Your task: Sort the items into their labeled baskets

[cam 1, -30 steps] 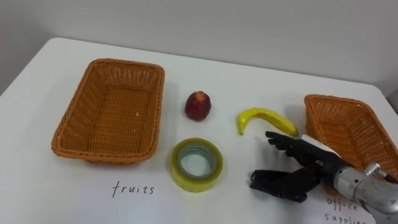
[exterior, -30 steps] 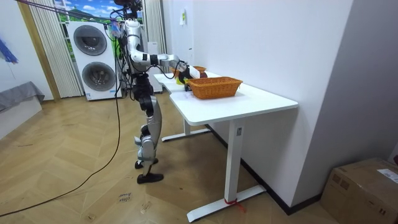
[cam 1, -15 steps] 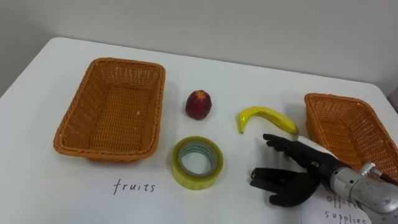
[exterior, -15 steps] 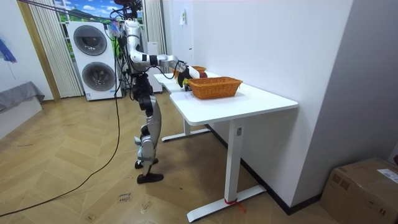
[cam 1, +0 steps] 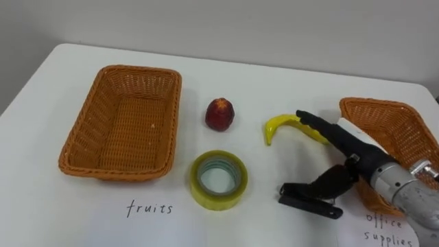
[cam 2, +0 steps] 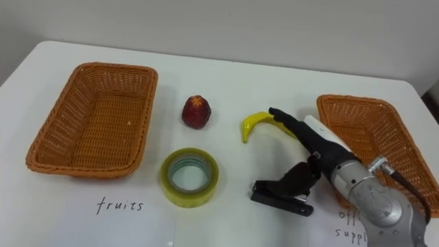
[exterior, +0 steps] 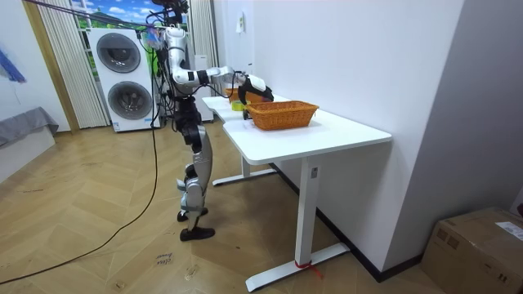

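Right hand (cam 1: pixel 357 161) has swung farther, fingers straight and spread, tips over curved yellow banana (cam 1: pixel 277 124) lying left-right; flat black stapler-like object (cam 1: pixel 309 200) nearer, under thumb.

banana (cam 1: pixel 276 125): far end hidden under fingers of right hand (cam 1: pixel 346 147). basket (cam 1: pixel 374 104) right of hand: near rim behind wrist, right side cut by edge. black thing (cam 1: pixel 302 197) under thumb: kind unclear. written label (cam 1: pixel 377 221) below wrist: partly covered, cut off.
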Controlling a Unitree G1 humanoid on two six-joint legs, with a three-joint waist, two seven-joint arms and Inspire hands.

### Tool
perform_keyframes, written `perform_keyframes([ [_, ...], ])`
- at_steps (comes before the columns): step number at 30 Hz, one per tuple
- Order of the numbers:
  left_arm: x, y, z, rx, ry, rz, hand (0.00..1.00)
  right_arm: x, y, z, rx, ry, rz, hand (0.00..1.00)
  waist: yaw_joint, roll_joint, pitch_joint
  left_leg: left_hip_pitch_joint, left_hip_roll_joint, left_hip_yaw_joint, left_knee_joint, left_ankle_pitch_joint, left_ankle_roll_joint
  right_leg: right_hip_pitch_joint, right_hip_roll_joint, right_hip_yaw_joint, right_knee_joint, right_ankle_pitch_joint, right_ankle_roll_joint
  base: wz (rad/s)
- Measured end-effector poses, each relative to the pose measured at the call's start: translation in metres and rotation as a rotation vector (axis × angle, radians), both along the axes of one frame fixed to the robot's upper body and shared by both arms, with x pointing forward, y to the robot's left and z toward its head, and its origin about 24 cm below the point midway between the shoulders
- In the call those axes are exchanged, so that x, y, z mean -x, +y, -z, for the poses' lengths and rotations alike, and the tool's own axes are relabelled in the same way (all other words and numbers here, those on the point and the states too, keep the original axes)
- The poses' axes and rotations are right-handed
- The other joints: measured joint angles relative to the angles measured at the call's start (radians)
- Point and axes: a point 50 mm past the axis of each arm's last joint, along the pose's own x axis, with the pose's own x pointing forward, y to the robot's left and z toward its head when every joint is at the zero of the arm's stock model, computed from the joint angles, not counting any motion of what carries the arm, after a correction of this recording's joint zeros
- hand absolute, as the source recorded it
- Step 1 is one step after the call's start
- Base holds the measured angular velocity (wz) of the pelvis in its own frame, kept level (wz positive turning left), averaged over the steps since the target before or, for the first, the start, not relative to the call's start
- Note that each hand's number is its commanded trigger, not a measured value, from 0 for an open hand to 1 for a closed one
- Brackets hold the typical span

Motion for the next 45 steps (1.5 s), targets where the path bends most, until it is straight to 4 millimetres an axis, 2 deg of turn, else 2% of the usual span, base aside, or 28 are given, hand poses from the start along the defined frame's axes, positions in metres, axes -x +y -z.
perform_keyframes([
  [8, -0.001, -0.001, 0.001, 0.005, 0.009, -0.008, 0.00, 0.001, -0.003, 0.005, 0.014, 0.028, 0.009, 0.00, -0.002, -0.004, -0.0006, 0.002, 0.000, -0.001, 0.002, 0.000, 0.001, 0.004, -0.002, -0.006, 0.001, 0.000, 0.000, 0.00],
  [13, -0.002, -0.001, 0.002, 0.013, 0.012, -0.008, 0.00, 0.002, -0.006, 0.014, 0.010, 0.087, 0.013, 0.00, 0.000, -0.015, -0.0014, 0.002, 0.000, -0.001, -0.001, 0.001, 0.001, 0.003, -0.001, -0.005, 0.002, 0.000, 0.000, 0.00],
  [21, -0.004, -0.001, 0.001, 0.012, 0.004, -0.012, 0.00, 0.004, -0.008, 0.016, 0.015, 0.126, -0.003, 0.00, 0.001, -0.019, -0.0012, 0.002, 0.000, 0.000, 0.001, 0.001, 0.001, 0.003, -0.001, -0.005, 0.001, 0.000, 0.000, 0.00],
  [26, -0.005, 0.001, 0.001, 0.014, -0.004, -0.019, 0.00, 0.005, -0.010, 0.020, 0.042, 0.164, -0.003, 0.00, 0.006, -0.019, -0.0015, 0.002, 0.000, 0.000, 0.001, 0.001, 0.001, 0.000, -0.001, -0.005, 0.001, 0.000, 0.000, 0.00],
  [31, -0.009, 0.000, 0.000, 0.030, -0.018, -0.011, 0.00, 0.009, -0.015, 0.035, 0.059, 0.251, 0.015, 0.00, 0.011, -0.022, -0.0023, 0.003, 0.000, 0.000, 0.001, 0.001, 0.001, -0.007, -0.002, -0.005, 0.001, 0.000, 0.000, 0.00],
  [38, -0.014, 0.001, -0.001, 0.036, -0.035, -0.003, 0.00, 0.012, -0.016, 0.038, 0.081, 0.289, 0.007, 0.00, 0.018, -0.025, -0.0029, 0.003, 0.000, 0.001, 0.001, 0.001, 0.001, -0.011, -0.001, -0.005, 0.001, 0.000, 0.000, 0.00],
  [45, -0.014, 0.003, -0.002, 0.028, -0.033, -0.003, 0.00, 0.013, -0.015, 0.043, 0.088, 0.312, 0.004, 0.00, 0.029, -0.037, -0.0034, 0.003, 0.000, -0.001, 0.002, 0.000, 0.001, -0.005, 0.000, -0.006, 0.002, 0.000, 0.000, 0.00],
])
